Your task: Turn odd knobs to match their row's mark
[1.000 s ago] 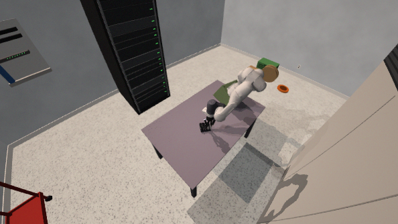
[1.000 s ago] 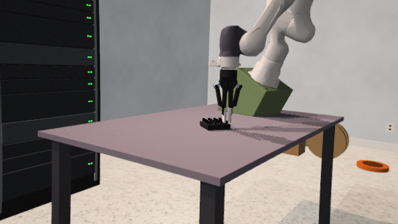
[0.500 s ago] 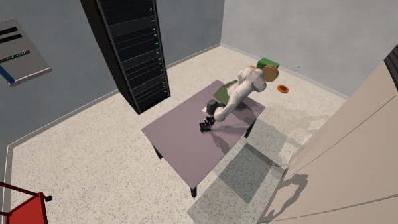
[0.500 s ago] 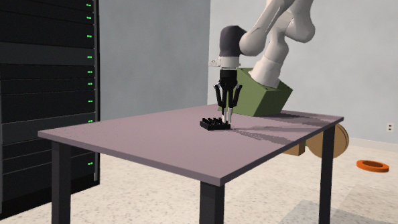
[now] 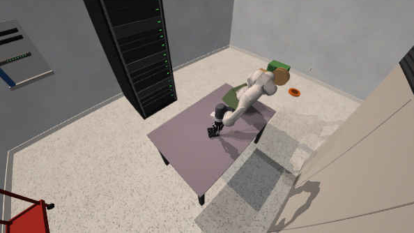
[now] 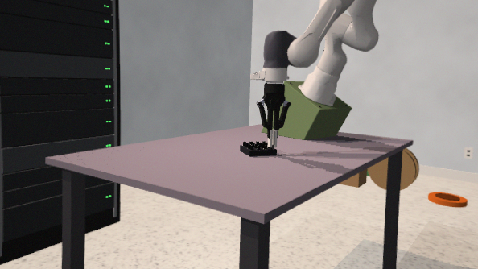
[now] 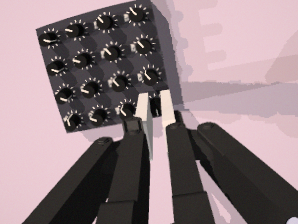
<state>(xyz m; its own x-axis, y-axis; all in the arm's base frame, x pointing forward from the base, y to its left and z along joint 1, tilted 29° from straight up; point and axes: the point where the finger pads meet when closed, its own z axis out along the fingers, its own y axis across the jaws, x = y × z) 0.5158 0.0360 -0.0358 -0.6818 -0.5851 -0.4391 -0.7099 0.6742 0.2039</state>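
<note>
The knob box (image 5: pixel 210 134) (image 6: pixel 259 153) (image 7: pixel 135 65) sat on the desk (image 5: pixel 188 155) (image 6: pixel 193 175) (image 7: pixel 250 145), at 11 o'clock from the claw (image 5: pixel 217 133) (image 6: pixel 272 146) (image 7: pixel 156 106) in the wrist view. The claw was narrowed astride the corner knob (image 7: pixel 155 105); whether it pinched it could not be told. Turning well likely meant centring, gripping lightly and twisting slowly. The neighbouring knob (image 7: pixel 127 109), at 9 o'clock, crowded one finger.

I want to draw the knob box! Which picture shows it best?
The wrist view: the knob box looks big, with white lines on its knobs. The top view shows a tiny dark square, the exterior view its side and knob bumps.
</note>
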